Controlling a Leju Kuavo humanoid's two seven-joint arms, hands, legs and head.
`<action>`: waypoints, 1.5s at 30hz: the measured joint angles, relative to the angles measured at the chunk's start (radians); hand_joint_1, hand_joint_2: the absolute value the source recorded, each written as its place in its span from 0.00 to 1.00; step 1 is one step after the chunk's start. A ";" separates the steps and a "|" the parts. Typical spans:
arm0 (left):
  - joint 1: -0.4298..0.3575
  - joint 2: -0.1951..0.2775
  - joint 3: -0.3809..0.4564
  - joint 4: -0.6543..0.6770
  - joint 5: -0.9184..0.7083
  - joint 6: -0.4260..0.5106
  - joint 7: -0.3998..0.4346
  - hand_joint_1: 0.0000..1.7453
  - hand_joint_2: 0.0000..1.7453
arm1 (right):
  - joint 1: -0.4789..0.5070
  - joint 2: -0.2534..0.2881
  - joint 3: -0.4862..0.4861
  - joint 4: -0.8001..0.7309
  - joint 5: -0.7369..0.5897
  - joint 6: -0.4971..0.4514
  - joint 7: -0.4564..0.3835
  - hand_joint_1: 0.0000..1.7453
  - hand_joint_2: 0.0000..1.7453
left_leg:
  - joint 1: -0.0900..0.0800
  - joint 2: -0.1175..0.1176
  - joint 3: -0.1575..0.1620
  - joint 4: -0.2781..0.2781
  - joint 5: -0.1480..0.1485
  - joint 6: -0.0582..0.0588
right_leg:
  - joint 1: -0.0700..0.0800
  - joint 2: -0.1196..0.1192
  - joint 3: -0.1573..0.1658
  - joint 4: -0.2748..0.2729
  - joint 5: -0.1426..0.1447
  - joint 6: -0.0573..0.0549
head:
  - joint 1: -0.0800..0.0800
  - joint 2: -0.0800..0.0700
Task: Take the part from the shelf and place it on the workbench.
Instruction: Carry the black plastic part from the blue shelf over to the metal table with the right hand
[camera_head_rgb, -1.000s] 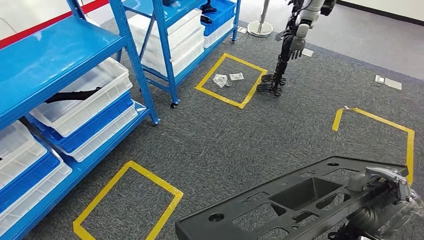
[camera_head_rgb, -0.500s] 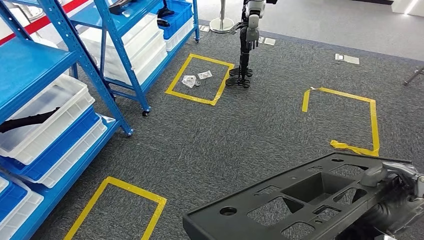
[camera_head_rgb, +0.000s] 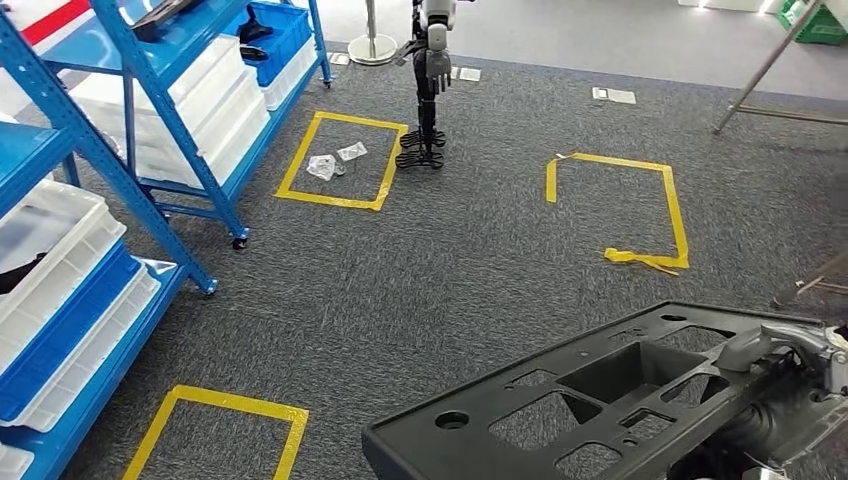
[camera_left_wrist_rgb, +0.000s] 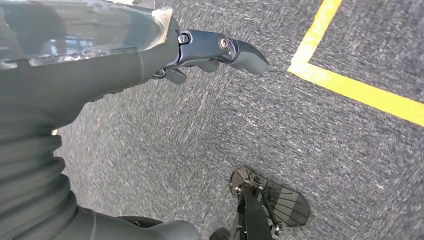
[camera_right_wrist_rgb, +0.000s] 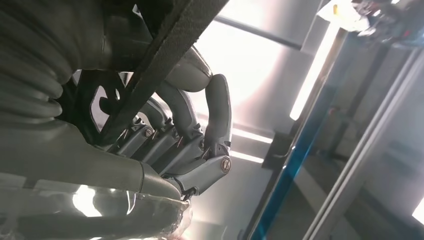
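Carrying the part toward the workbench

My right hand (camera_head_rgb: 790, 375) grips the black panel (camera_head_rgb: 590, 400) at its end, held flat over the carpet; my left hand (camera_left_wrist_rgb: 210, 50) hangs free, fingers loose.

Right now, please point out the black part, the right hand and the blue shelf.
black part (camera_head_rgb: 520, 412), head view, on its flat top face.
right hand (camera_head_rgb: 790, 355), head view, on the grey hand gripping the part's end.
blue shelf (camera_head_rgb: 150, 115), head view, on an upright post.

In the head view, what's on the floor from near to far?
Black part in the right hand → yellow tape square → torn tape outline → tape square with plastic bags → another robot.
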 joint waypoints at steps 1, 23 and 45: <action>0.000 0.002 0.000 0.000 -0.007 0.000 0.010 0.00 1.00 | 0.003 0.002 0.001 0.003 -0.001 0.002 0.001 1.00 1.00 | 0.003 0.011 0.002 0.002 -0.004 -0.005 | -0.005 -0.010 0.028 -0.049 0.022 0.013 | 0.000 0.000; 0.008 0.001 -0.024 -0.004 -0.063 -0.017 0.020 0.00 1.00 | 0.031 0.038 0.018 0.025 0.013 0.060 0.008 1.00 1.00 | -0.003 -0.105 -0.013 0.039 -0.023 -0.008 | 0.014 0.122 0.125 -0.244 0.089 -0.038 | -0.013 0.000; 0.010 -0.032 -0.028 -0.004 -0.020 0.027 0.024 0.00 1.00 | -0.026 0.064 0.060 0.067 0.027 0.101 -0.007 1.00 1.00 | -0.001 -0.045 -0.133 0.325 -0.177 -0.039 | 0.011 0.024 0.138 -0.247 0.076 -0.060 | -0.019 0.000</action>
